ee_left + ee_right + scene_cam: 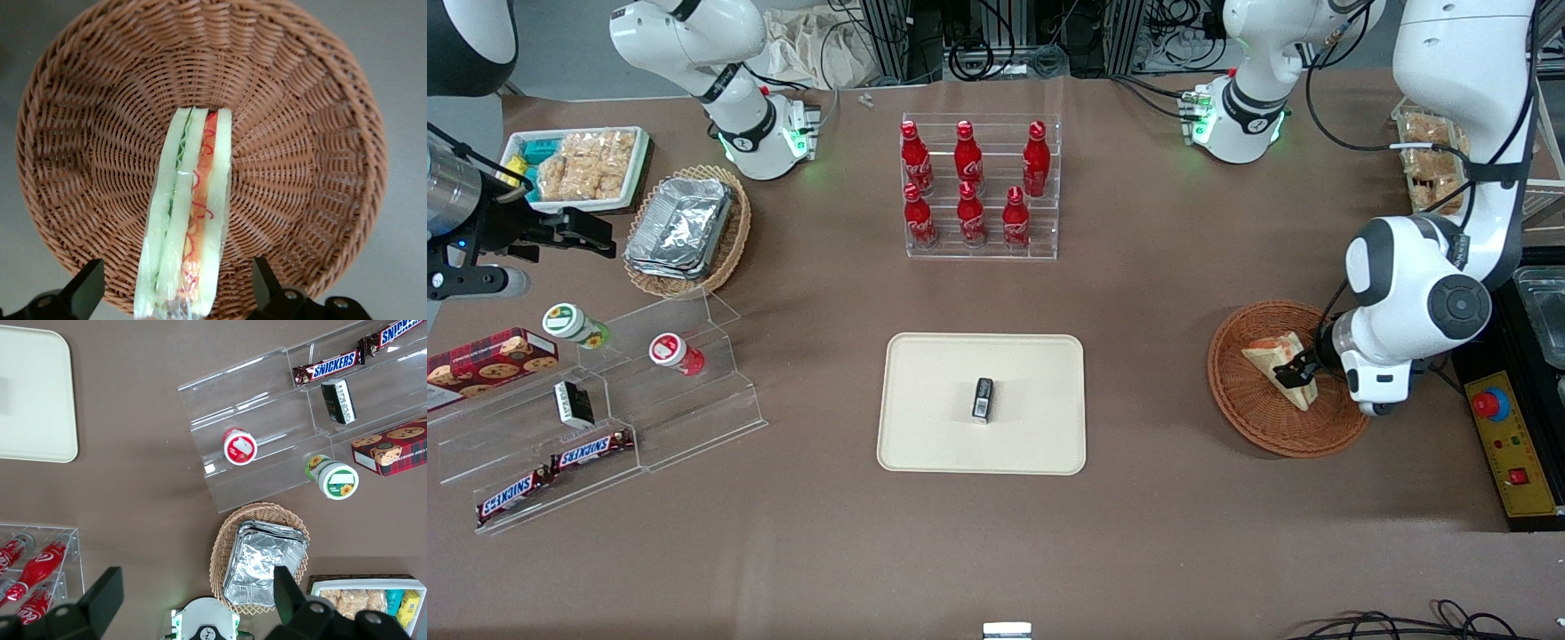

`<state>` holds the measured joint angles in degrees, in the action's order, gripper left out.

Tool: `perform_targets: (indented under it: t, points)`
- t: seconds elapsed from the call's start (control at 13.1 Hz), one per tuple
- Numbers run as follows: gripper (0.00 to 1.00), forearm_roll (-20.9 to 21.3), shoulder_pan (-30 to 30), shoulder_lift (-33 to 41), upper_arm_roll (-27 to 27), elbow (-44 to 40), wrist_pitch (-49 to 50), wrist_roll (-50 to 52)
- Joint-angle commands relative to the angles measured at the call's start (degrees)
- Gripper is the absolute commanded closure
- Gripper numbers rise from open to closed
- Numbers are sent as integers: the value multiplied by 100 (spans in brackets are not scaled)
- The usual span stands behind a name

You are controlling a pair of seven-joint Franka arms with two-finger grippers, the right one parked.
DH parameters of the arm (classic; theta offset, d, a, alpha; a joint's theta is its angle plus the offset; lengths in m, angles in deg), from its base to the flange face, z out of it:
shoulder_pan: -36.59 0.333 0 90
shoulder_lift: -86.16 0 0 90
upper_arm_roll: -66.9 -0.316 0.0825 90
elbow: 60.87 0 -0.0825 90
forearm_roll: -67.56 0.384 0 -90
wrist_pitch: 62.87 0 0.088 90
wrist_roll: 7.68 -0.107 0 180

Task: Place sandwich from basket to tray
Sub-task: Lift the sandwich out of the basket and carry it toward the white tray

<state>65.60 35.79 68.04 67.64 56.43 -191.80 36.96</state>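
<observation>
Zero transfer so far: hand (177, 293) sits low over the basket (1240, 400), fingers (85, 288) spread wide either side of the sandwich (190, 220) and not yet closed on it. Sandwich stands on edge between them in the basket, filling stripe facing the wrist camera, so the grasp looks lined up but unmade. Left to do: close, lift, carry well away from the hand toward the parked arm's end to the tray (925, 444), which holds only a small dark packet (983, 399) on the counter (1156, 533).

Cream sandwich wedge (190, 220) on edge in round reddish wicker basket (320, 167), beige tray (934, 427) well apart
</observation>
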Motion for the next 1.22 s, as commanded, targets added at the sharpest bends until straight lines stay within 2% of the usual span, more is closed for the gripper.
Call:
perform_targets:
  t: [0.0, 0.31, 0.38, 0.46, 0.76, 0.99, 1.07, 1.14]
  points:
    - [0, -33, -16, 106, 5, 399, -492, 141]
    - [1, -24, -25, 63, 5, 469, -685, 228]
    - [7, -15, -25, 71, 5, 522, -791, 299]
    - [16, -6, -25, 71, 5, 540, -801, 334]
    - [64, 20, -34, 98, 5, 540, -748, 343]
    - [94, 38, -156, 246, 32, 488, -591, 509]
    - [100, 55, -201, 282, 32, 357, -346, 528]
    - [100, 73, -218, 291, 40, 86, 109, 528]
